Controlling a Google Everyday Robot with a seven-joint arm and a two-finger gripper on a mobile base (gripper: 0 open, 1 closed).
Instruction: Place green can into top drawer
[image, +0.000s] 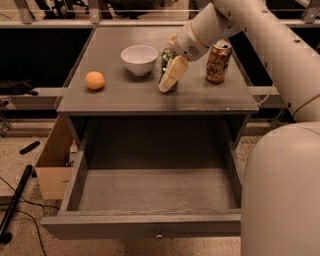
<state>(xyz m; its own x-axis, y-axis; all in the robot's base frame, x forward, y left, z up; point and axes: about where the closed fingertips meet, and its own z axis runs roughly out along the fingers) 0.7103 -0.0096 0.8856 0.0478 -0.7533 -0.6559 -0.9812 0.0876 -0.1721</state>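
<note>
One view: the camera view looks down over the table (125, 99) and the open drawer below its front edge.
Green can (165, 56): stands on the tabletop a little right of centre. It is mostly hidden, and only a dark green strip of its upper side shows.
Gripper (169, 84): reaches in from 1 o'clock, its cream tip lying across the can's front and low to the tabletop. Whether it is clamped on the can or only set around it cannot be told.
Neighbours: a white bowl (139, 59) sits at the can's 9 o'clock, near but apart. An orange-gold can (219, 61) sits at 3 o'clock, apart. An orange (94, 80) lies further out towards 9 o'clock, well apart.
Top drawer (150, 225): pulled fully out at the can's 6 o'clock, with its floor bare and its knob (159, 233) at the middle of the front panel.
Handling: the can is probably light and thin-walled. Its smooth sides are likely slippery, and it should dent under a hard squeeze.
Where to hold: best across the middle of the body, on opposite sides and below the top rim, with a moderate squeeze and the can kept upright.
Risk: a grip too high or off-centre could tip the can towards the bowl.
</note>
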